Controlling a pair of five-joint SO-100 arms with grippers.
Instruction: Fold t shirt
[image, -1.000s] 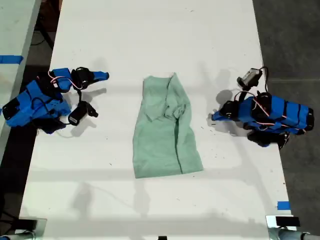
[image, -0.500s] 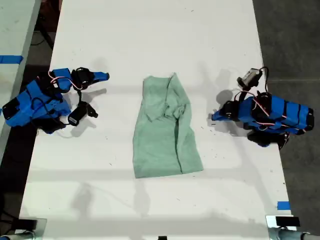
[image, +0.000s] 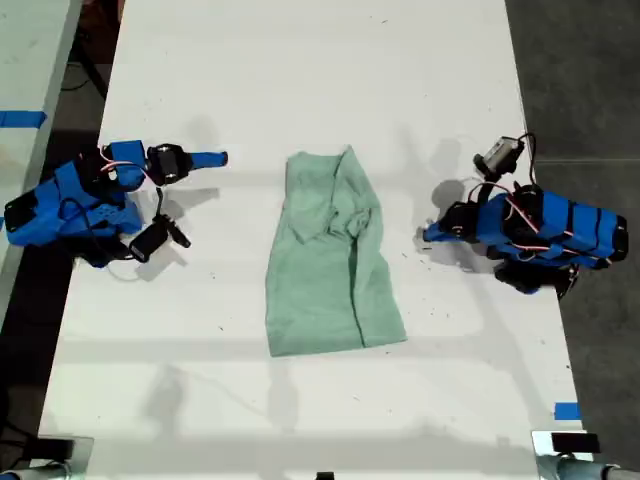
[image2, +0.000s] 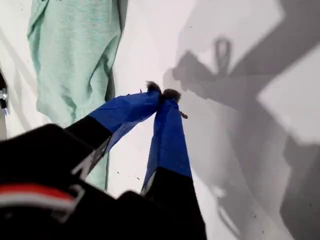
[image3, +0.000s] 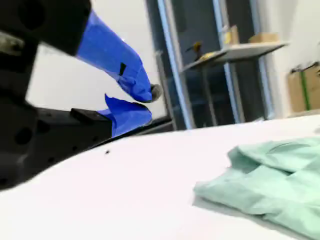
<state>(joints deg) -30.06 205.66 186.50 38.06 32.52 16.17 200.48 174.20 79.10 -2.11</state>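
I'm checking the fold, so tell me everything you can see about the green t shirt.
The t shirt is pale mint-green, soft knit cloth, wrinkled. It lies flat on the white table as a lengthwise-folded bundle, bunched near its far end, a fold line running down it. Nothing touches it but the table; both grippers are apart from it.

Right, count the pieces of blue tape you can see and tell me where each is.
2. One strip of blue tape lies on the neighbouring surface at the exterior view's left edge; another blue tape piece sits near the white table's lower right corner in that view. Others may be hidden.
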